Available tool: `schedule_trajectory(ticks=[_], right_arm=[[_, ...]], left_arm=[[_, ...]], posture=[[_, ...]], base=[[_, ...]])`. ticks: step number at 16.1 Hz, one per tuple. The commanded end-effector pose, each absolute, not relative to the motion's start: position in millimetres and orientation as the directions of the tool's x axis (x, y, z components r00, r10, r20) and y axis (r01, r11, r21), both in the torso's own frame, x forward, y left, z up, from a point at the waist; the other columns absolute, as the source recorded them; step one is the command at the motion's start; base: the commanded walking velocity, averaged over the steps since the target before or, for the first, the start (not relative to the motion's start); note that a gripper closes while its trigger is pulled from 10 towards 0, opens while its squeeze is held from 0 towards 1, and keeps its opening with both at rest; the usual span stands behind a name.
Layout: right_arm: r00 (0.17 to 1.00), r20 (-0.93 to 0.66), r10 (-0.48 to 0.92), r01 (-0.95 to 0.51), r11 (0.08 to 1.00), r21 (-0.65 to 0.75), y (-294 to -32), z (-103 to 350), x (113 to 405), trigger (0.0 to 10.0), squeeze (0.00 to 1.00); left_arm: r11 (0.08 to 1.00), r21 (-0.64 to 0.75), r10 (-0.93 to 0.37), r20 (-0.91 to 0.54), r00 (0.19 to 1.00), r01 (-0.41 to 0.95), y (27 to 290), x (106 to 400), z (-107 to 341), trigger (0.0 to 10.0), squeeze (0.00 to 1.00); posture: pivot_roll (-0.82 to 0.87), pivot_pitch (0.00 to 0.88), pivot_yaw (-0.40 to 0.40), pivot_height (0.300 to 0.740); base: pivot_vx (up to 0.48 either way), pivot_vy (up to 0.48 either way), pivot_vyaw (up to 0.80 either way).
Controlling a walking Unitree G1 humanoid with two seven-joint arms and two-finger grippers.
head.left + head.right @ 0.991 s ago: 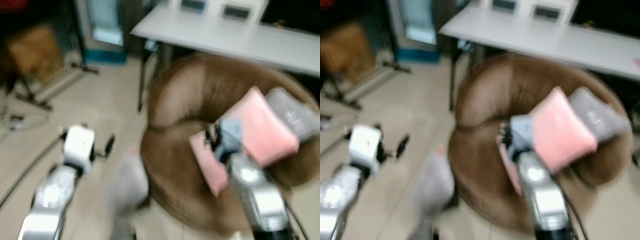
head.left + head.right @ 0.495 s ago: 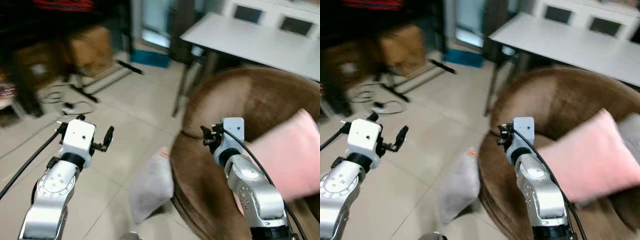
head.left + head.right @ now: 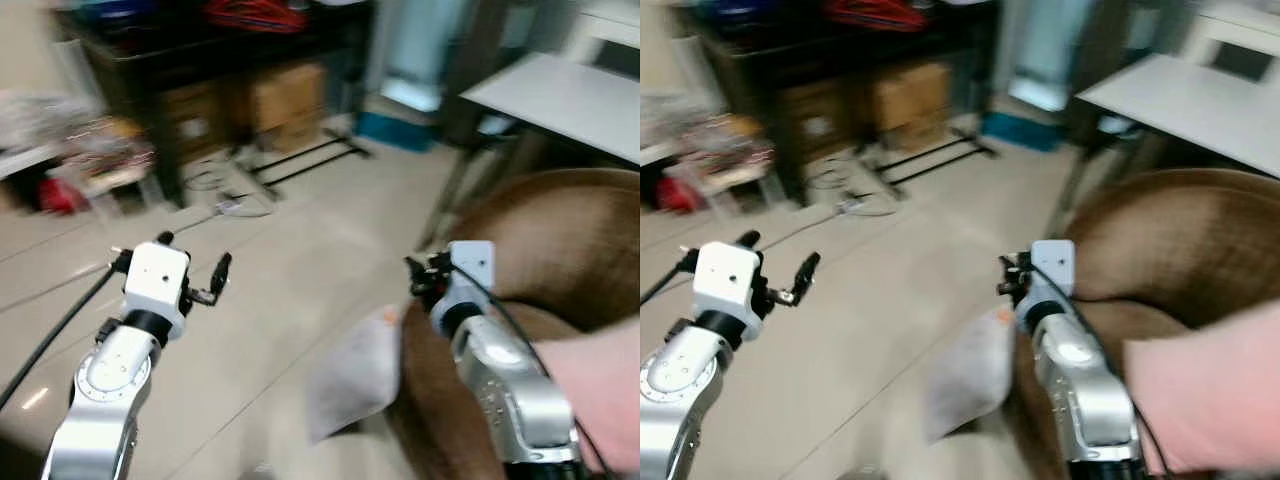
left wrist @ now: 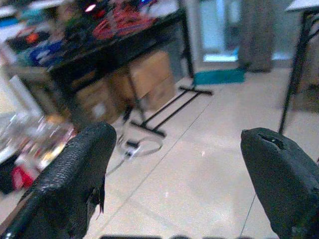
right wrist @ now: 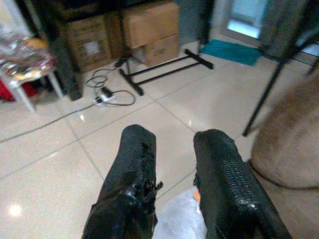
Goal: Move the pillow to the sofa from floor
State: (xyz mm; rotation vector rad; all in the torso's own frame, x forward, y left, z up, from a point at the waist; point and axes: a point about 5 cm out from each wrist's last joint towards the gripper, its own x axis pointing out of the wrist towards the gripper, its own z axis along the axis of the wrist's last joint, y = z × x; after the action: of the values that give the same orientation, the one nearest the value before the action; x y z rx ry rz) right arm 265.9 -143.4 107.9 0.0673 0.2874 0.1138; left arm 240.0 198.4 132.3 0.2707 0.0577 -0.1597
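Grey pillow (image 3: 355, 375) lies on the floor (image 3: 260, 300) against the brown sofa (image 3: 560, 250). My left pincer (image 3: 215, 280) hangs spread apart; my right pincer (image 5: 177, 174), nearly together, hovers above the pillow.

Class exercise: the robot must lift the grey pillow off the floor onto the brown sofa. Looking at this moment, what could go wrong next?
1. The grey pillow lies tight against the brown sofa, so the right gripper may catch the sofa edge instead.
2. The head views are blurred, so aim may be off.
3. A cable and a black stand lie on the floor nearby, a possible trip hazard.
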Motion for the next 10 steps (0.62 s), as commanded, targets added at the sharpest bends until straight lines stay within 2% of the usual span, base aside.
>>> schedule_trajectory(ticks=[1,4,6,10], right_arm=[[0.953,-0.275,0.125,-0.107,0.991,0.081,-142.2,110.0,265.9,10.0,0.0],[0.96,-0.264,0.096,-0.084,0.995,0.057,-143.2,111.2,269.7,10.0,0.0],[0.968,-0.25,0.034,-0.023,0.999,0.049,-148.4,112.3,273.3,10.0,0.0],[0.97,-0.243,0.002,0.008,0.999,0.039,-151.6,112.7,273.3,10.0,0.0]], left_arm=[[0.95,0.259,-0.167,-0.054,0.984,0.175,197.6,239.5,138.1,10.0,0.0],[0.948,0.268,-0.166,-0.05,0.985,0.173,198.5,241.3,138.9,10.0,0.0],[0.946,0.278,-0.157,-0.046,0.986,0.164,200.5,243.5,139.4,10.0,0.0],[0.946,0.279,-0.155,-0.05,0.987,0.163,203.4,245.4,139.0,10.0,0.0]], posture=[[0.0,0.0,-0.035,0.74],[0.01,0.0,-0.04,0.74],[0.0,0.0,-0.037,0.74],[0.0,0.0,-0.035,0.74]], base=[[0.337,0.0,0.8],[0.43,0.0,0.8],[0.437,0.0,0.0],[0.434,0.0,0.0]])
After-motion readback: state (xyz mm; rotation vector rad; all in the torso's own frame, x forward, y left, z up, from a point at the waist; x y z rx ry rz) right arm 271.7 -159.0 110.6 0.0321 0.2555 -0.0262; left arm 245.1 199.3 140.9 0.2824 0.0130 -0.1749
